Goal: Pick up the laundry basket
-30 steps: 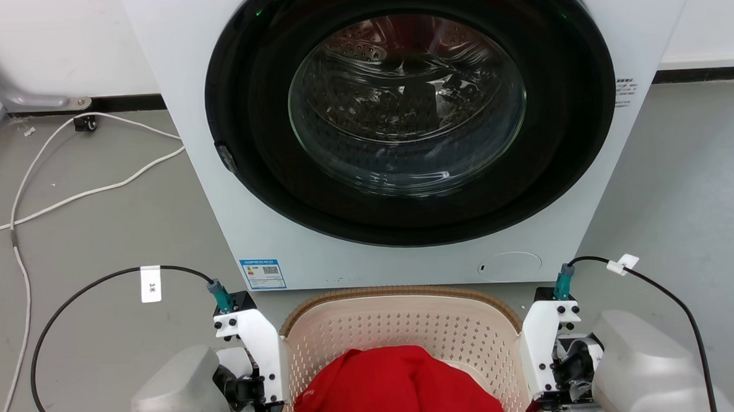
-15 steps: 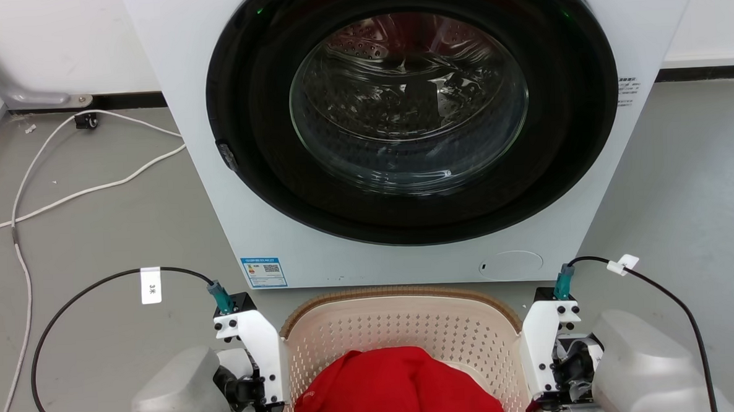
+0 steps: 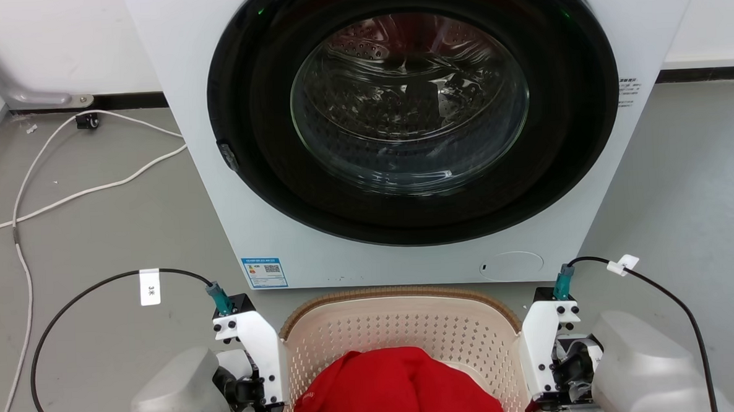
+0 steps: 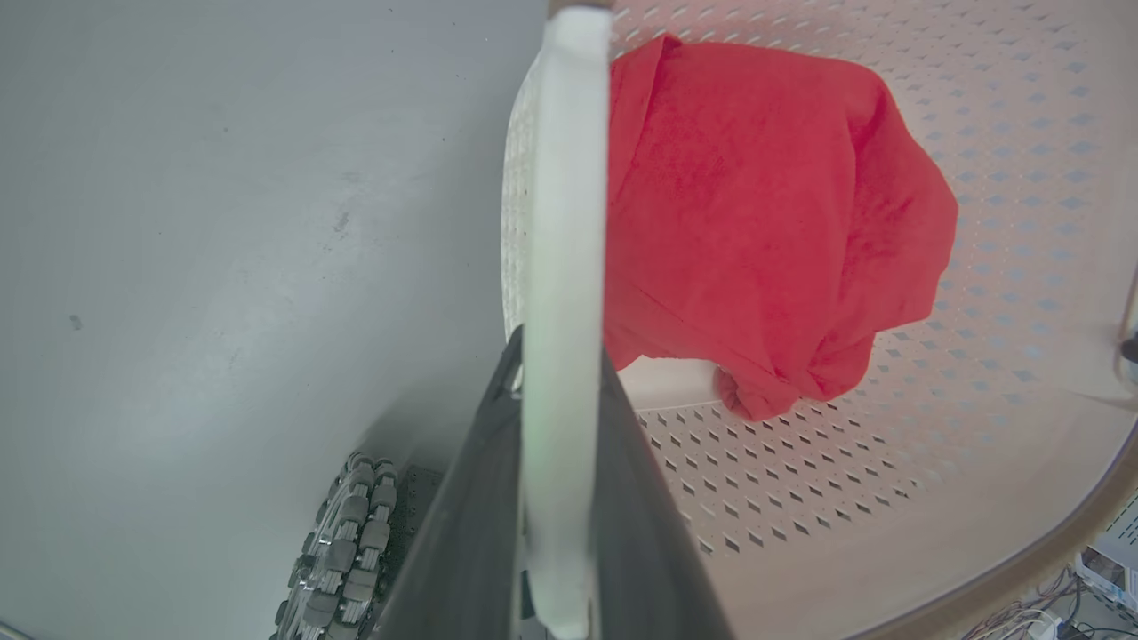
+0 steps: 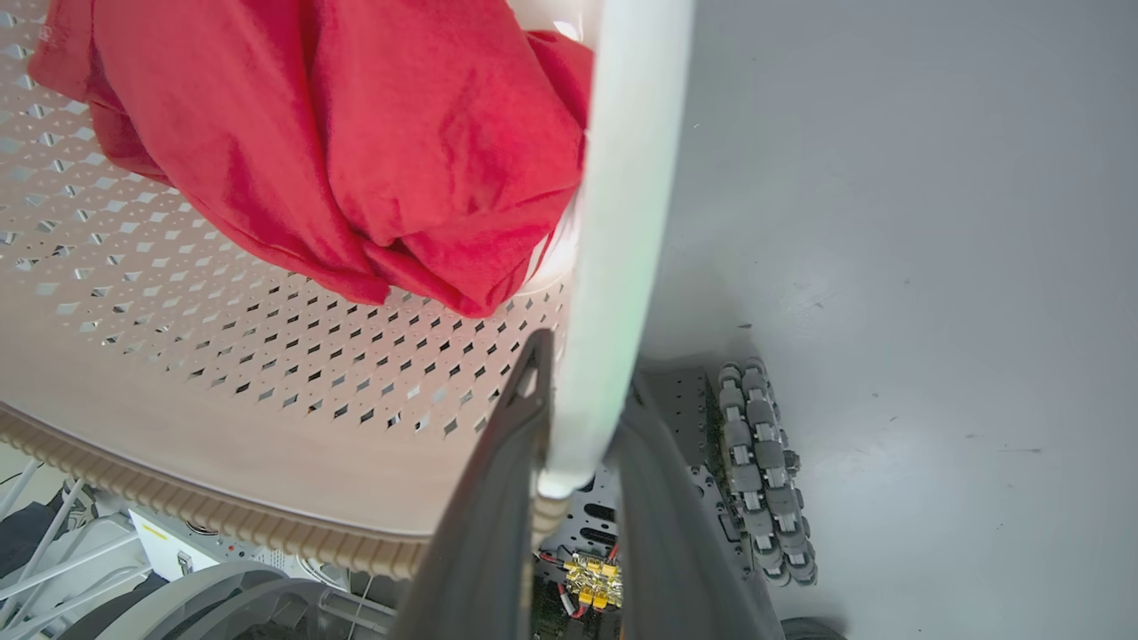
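Beige plastic, the laundry basket shows at bottom centre, a red cloth inside. The left gripper and right gripper each clench one of its white handles. A washing machine looms just beyond it; white cables trail at upper left.

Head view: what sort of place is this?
Likely a laundry area: a front-loading washing machine and a laundry basket holding a red cloth, both on a grey floor.

Bright, even light, glints on the door glass.
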You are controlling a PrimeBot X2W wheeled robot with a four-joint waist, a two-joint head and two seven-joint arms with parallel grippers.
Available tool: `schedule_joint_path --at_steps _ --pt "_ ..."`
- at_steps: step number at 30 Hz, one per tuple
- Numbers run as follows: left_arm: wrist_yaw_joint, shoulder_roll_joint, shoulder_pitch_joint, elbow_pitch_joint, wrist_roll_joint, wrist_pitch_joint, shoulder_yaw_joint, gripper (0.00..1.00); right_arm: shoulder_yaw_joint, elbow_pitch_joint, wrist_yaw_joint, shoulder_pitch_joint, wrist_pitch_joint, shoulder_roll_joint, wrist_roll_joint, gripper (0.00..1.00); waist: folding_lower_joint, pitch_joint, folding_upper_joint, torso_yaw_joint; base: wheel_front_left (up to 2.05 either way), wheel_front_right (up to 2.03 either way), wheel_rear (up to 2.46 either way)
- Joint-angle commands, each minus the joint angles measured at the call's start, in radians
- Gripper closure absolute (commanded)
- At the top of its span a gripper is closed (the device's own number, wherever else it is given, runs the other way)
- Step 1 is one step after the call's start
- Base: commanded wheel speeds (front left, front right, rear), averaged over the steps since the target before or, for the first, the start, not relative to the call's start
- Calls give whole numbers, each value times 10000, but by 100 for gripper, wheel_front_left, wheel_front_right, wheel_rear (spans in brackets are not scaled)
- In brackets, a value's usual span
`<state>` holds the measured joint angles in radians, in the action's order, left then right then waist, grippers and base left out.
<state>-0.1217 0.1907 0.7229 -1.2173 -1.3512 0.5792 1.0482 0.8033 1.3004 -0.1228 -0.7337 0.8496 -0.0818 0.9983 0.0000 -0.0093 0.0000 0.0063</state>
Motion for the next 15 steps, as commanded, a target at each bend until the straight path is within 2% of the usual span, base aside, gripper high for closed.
schedule_joint_path --at_steps 1,15 --pt "-162 -700 -19 313 -276 37 -68 100 -36 -299 -144 -230 -38 577 242 100 0 -3 0 4 0 0 0" --pt "-176 -798 -24 240 -366 46 -82 100 72 -260 -146 -217 -135 595 343 100 0 -35 0 -14 0 0 0"
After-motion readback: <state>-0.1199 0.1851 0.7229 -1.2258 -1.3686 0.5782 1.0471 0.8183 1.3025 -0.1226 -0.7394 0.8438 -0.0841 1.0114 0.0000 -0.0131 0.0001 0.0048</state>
